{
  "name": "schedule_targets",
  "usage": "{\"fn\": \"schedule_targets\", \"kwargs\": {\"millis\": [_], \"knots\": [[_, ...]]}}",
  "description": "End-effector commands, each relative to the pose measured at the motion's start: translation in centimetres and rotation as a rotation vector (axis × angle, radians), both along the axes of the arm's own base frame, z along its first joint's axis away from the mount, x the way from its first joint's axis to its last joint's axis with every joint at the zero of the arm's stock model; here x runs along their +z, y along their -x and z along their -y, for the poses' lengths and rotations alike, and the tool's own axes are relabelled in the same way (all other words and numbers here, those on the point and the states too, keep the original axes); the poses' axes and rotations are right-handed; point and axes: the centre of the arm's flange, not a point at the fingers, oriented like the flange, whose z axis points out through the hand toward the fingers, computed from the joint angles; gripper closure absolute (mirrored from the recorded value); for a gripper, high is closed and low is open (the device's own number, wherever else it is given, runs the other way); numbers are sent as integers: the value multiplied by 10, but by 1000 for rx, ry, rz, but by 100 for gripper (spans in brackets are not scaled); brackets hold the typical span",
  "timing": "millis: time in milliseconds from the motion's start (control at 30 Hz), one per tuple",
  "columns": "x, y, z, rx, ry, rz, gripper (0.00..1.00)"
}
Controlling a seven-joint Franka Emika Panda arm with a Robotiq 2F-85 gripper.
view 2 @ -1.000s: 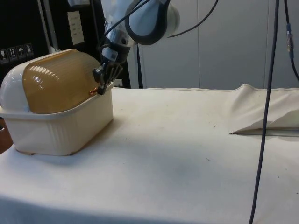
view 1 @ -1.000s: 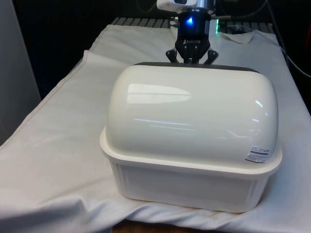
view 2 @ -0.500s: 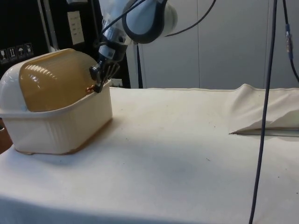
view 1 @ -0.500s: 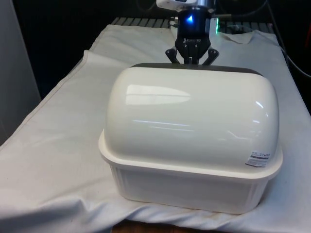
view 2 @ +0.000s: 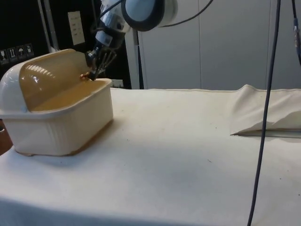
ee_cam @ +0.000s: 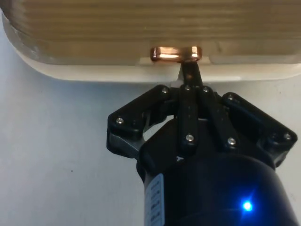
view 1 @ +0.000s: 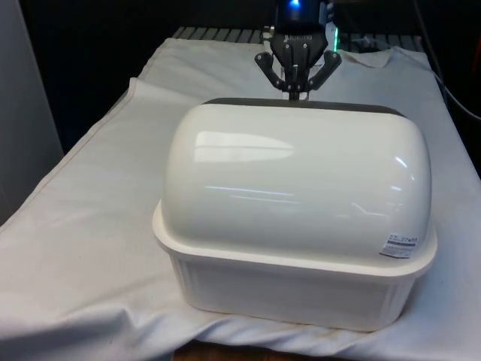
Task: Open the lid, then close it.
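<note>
Black two-finger pincer (ee_cam: 189, 75) pinched tight on small copper handle (ee_cam: 175, 53) of translucent amber roll-top lid (view 2: 51, 77), half-open, could easily slip off.

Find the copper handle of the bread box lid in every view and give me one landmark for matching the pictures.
Front view: the copper handle is hidden behind the white dome of the bread box; the pincer marks its spot.
Side view: handle at the lid's raised edge, above the open tub, at the pincer tips.
Wrist view: handle on the ribbed lid's edge, just beyond the pincer.
Shared landmark: the black pincer.
</note>
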Motion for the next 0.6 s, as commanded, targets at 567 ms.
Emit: {"fn": "schedule_targets", "kwargs": {"millis": [567], "knots": [[37,-23,-3,1,-6,88,100]]}}
